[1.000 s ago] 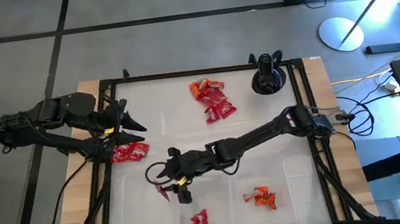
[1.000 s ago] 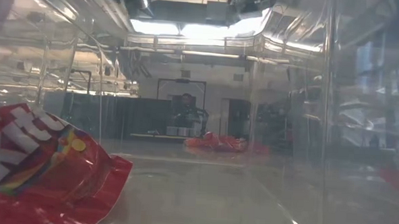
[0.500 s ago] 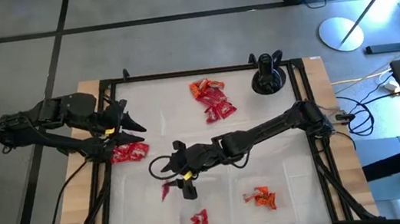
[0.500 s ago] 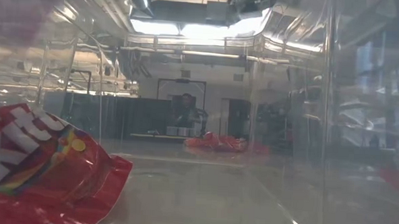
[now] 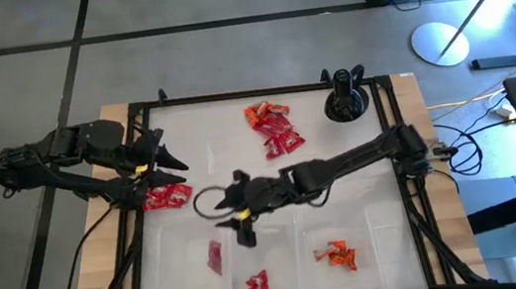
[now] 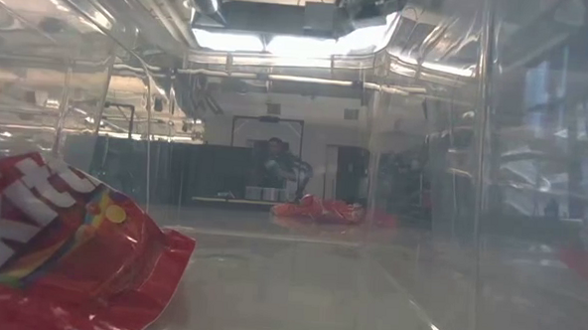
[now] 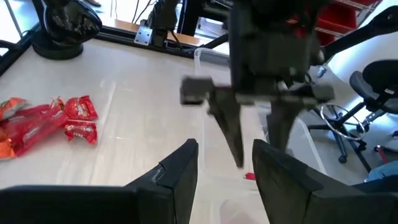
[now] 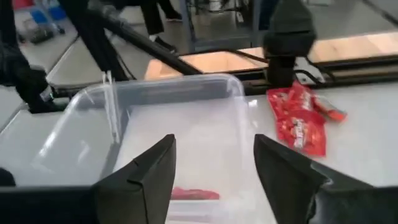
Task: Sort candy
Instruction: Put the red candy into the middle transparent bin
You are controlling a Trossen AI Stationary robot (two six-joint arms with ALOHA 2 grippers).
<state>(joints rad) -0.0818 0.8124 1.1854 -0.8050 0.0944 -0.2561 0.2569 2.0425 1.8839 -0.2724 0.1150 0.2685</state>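
Note:
A pile of red candy packets [image 5: 274, 127] lies on the far middle of the table, and more red packets [image 5: 165, 197] lie by my left arm. A flat red bar [image 5: 215, 257] rests on the floor of the left clear bin [image 8: 174, 87]. A red packet [image 5: 257, 284] lies in the middle bin, orange pieces [image 5: 337, 254] in the right one. My right gripper [image 5: 244, 231] hangs open above the bins, up and to the right of the bar [image 8: 193, 194], holding nothing. My left gripper [image 5: 172, 161] waits open at the table's left, also holding nothing [image 7: 227, 165].
A black stand [image 5: 344, 101] sits at the far right of the table. A dark frame [image 5: 232, 95] runs round the table. The clear bins line the near edge. A large red packet [image 6: 62, 244] fills the low view's left.
My right gripper has risen and drawn back from the left bin toward the table's right and far edges, rolling a little. The red bar, which was beside its fingers, now lies flat on the bin floor, apart from the gripper.

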